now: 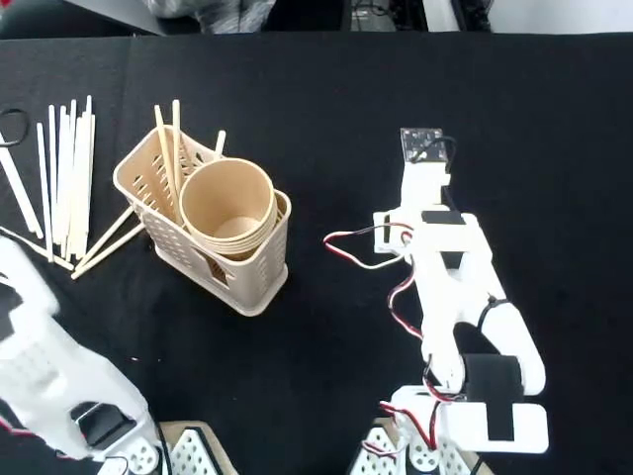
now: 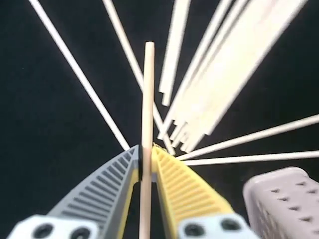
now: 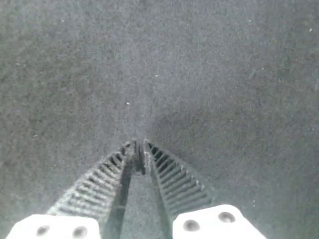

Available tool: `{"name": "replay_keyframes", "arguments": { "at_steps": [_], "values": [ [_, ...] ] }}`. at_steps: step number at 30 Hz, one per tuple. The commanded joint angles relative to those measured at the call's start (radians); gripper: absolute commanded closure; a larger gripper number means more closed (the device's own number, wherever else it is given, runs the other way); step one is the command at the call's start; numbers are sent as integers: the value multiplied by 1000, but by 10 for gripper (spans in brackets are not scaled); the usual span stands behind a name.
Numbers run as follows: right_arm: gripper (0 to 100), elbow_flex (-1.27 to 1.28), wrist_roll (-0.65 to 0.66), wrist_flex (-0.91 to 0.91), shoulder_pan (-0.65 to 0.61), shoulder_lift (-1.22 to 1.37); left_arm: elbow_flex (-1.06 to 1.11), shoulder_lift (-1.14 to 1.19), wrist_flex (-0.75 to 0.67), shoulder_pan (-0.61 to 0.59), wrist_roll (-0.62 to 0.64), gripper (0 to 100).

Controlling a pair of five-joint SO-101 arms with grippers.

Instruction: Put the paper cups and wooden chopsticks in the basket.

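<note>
My left gripper (image 2: 147, 155) is clamped on a single chopstick (image 2: 148, 99), pinched at the very tips of the jaws. The stick runs out ahead of the gripper and back under the wrist. The loose chopsticks (image 2: 219, 74) fan over the black tabletop (image 2: 50, 149) beyond the gripper, and a corner of the basket (image 2: 284, 199) sits close by on the yellow jaw's side. I cannot tell whether the held stick is clear of the tabletop.

In the high view the paper cups (image 1: 227, 203) are stacked inside the basket, with a few standing chopsticks (image 1: 168, 148) beside them.

I reckon the step in hand is carrying this stick to the basket. A tip grip on something this thin will likely let it pivot, so I would lift straight up first and move slowly. That should also keep the far end from raking the pile. Over the basket I would tilt the stick upright, aim for the gap beside the cups, and open only once its lower end is below the rim.

My right gripper (image 3: 138, 149) is closed on nothing above bare tabletop, well apart from the basket. I would leave it there.
</note>
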Motion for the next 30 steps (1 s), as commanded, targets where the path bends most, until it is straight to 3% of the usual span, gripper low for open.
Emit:
{"name": "replay_keyframes", "arguments": {
  "at_steps": [1,5,15,22,25,30],
  "values": [
    [984,-2,-3,-15,-11,-24,260,-311,-144,85,-8,971],
    [984,-2,-3,-15,-11,-24,545,-534,-348,105,-3,971],
    [984,-2,-3,-15,-11,-24,1380,-1229,-1042,105,-3,971],
    [984,-2,-3,-15,-11,-24,1755,-1771,-1452,180,0,971],
    [984,-2,-3,-15,-11,-24,1833,-1958,-1540,300,-3,971],
    [984,-2,-3,-15,-11,-24,1796,-2105,-1551,527,-6,971]
  ]
}}
